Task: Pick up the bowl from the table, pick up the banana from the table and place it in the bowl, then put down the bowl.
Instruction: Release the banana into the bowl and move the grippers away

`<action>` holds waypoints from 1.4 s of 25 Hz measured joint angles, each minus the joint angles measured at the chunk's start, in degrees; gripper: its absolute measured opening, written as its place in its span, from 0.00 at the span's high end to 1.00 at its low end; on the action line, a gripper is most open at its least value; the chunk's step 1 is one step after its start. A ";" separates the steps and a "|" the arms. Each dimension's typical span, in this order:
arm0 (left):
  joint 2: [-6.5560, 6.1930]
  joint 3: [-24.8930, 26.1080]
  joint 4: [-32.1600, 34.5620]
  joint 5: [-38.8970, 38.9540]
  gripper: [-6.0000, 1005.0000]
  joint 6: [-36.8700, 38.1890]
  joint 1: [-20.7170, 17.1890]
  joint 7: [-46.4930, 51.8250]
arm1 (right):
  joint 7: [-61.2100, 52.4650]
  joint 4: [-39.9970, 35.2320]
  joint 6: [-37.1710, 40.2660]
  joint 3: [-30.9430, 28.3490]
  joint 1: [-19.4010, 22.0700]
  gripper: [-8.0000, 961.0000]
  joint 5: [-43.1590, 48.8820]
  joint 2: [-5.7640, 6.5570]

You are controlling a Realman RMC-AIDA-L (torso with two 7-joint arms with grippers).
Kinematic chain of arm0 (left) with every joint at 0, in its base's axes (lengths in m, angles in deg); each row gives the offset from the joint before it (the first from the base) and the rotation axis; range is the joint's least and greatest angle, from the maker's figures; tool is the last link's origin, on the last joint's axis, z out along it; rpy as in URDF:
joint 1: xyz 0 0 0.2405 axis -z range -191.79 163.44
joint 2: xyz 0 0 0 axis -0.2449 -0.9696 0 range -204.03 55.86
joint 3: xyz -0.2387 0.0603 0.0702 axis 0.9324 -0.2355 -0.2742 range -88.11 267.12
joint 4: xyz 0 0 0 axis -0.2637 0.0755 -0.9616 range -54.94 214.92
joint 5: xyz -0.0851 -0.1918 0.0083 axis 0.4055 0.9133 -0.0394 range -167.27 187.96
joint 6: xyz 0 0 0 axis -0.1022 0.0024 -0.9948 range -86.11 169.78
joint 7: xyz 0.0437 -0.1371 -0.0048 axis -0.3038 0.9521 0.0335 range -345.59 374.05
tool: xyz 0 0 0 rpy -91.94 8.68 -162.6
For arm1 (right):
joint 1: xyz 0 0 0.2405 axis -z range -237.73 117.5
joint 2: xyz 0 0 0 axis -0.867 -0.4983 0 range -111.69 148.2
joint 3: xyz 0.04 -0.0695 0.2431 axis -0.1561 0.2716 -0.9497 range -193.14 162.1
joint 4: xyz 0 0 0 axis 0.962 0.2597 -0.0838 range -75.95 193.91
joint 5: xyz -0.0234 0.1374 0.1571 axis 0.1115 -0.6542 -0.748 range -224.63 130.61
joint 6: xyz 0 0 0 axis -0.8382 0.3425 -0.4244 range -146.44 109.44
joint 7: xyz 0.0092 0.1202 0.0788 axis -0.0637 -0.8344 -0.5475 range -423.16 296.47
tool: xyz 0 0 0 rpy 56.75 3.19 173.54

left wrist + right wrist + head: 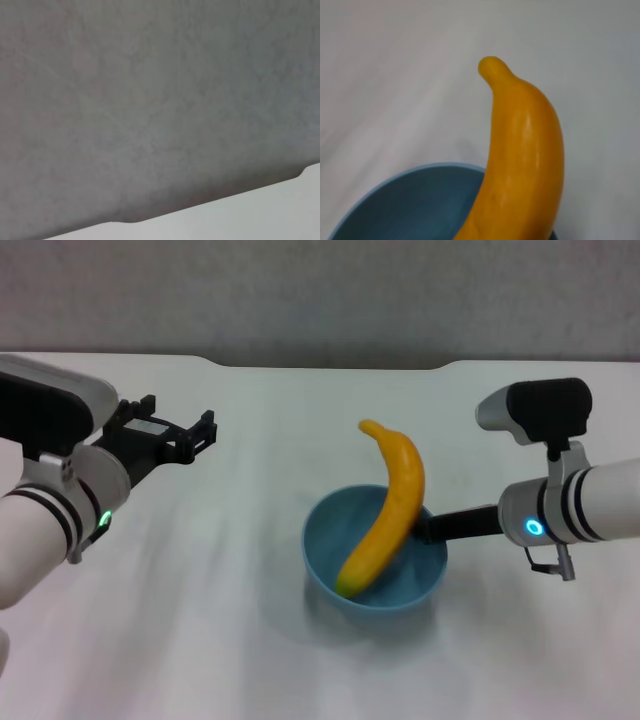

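One bowl [375, 560] and one banana [385, 510] are in view, together on the white table [200, 640]. The bowl is light blue and sits a little right of the table's middle, about halfway between the near edge and the far edge. The banana stands steeply inside it: its lower end rests on the bowl's floor toward the near-left side, its body leans on the rim at the far right, and its stem tip sticks up and out over the far rim, pointing toward the notch in the far edge.

Two grippers show in the head view. The right gripper [432, 528] reaches in from the right edge at bowl height, its dark fingers meeting the bowl's right rim just where the banana crosses it. The banana hides the fingertips, so I cannot tell whether they are spread or pinching the rim. The right wrist view looks close over the bowl [420, 200] and the banana [525, 160], with the stem tip uppermost against bare table [395, 75].

The left gripper [190, 435] hangs over the left part of the table, toward the far edge, well apart from the bowl. Its two black fingers are spread apart with nothing between them. The left wrist view shows only a grey wall [150, 100] and a strip of the table's far edge [250, 215] with the notch.
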 joint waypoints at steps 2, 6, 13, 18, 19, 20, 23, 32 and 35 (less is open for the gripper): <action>0.00 -0.27 -0.01 0.00 0.21 -0.63 -0.34 0.00 | 0.01 -0.09 -0.01 0.02 0.41 0.96 -0.14 0.10; 0.00 -0.52 -0.01 0.00 0.21 -1.17 -0.85 0.00 | 0.01 -0.18 -0.03 0.04 0.72 0.95 -0.38 0.12; 0.00 -0.99 0.02 0.00 0.21 -1.63 -1.04 0.64 | 0.01 -0.18 -0.21 0.04 1.03 0.95 -0.42 0.23; 0.00 -1.03 0.03 0.00 0.21 -1.63 -1.09 0.81 | 0.01 -0.17 -0.32 0.05 1.06 0.94 -0.42 0.23; 0.00 -1.03 0.03 0.00 0.22 -1.63 -1.10 0.81 | 0.01 -0.17 -0.35 0.05 1.06 0.94 -0.42 0.23; 0.00 -1.02 0.03 0.00 0.22 -1.63 -1.11 0.80 | 0.01 -0.17 -0.40 0.05 1.08 0.94 -0.42 0.23; 0.00 -1.02 0.03 0.00 0.22 -1.63 -1.18 0.80 | 0.01 -0.17 -0.52 0.04 1.14 0.94 -0.43 0.23; 0.00 -0.98 0.03 0.00 0.22 -1.63 -1.84 0.91 | 0.26 -5.60 -0.50 0.19 4.59 0.76 -0.11 0.30; -0.02 -0.98 -0.21 0.00 0.22 -1.62 -2.56 1.41 | 0.40 -10.08 -0.12 0.37 7.88 0.63 -0.07 0.51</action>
